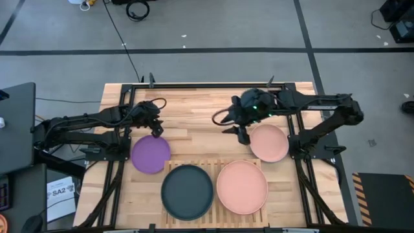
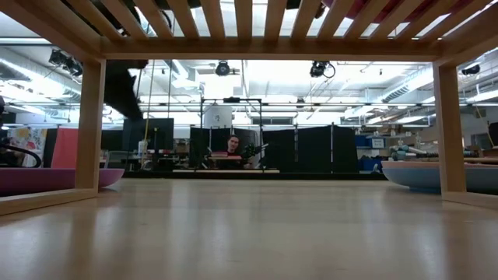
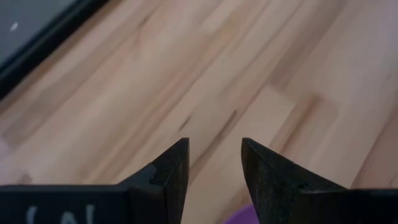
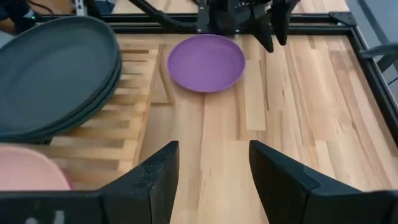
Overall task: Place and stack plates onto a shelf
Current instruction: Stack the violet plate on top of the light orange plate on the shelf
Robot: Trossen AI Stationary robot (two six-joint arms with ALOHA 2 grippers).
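Overhead, the shelf (image 1: 169, 167) carries a dark grey plate (image 1: 187, 191) and a pink plate (image 1: 242, 186); a purple plate (image 1: 151, 154) lies beside it on the tabletop (image 1: 194, 110), and a pale pink plate (image 1: 270, 142) lies on the other side. Level with the table, the shelf's slats cross overhead, with bare boards beneath. Past the left gripper (image 3: 213, 163), its fingers apart and empty, a purple edge shows. Past the right gripper (image 4: 212, 167), equally parted, open planks run to the purple plate.
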